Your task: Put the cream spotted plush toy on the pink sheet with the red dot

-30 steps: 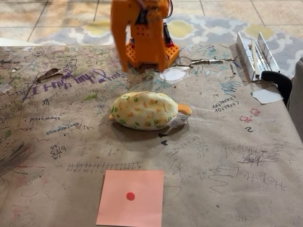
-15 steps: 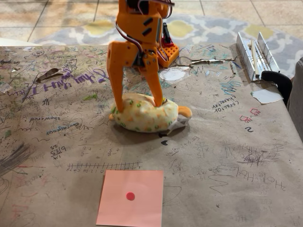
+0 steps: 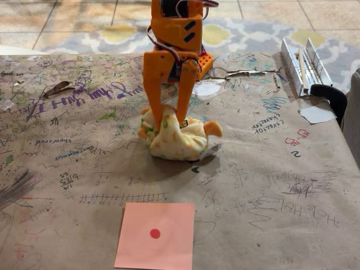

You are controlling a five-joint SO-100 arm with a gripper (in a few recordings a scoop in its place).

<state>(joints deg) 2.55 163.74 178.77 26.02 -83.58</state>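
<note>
Brown paper-covered table [image 3: 270, 214], scribbled w/ pen doodles (writing mostly upside down, illegible). Orange plastic arm's gripper [image 3: 167, 121] pinches the soft cream spotted plush toy [image 3: 177, 140] at mid-table, bunching it. Flat salmon-pink sheet w/ red dot [image 3: 156, 236] lies near front edge, well apart. Best lift straight up, keep squeeze firm before carrying.

A scribbled brown-paper table [image 3: 270, 185] carries the plush [image 3: 177, 140], pinched up directly beneath the claw [image 3: 167, 125]. The pink sheet [image 3: 156, 236] lies flat in front of the claw, well apart. A torn white scrap [image 3: 316, 114] rests far to its right.
</note>
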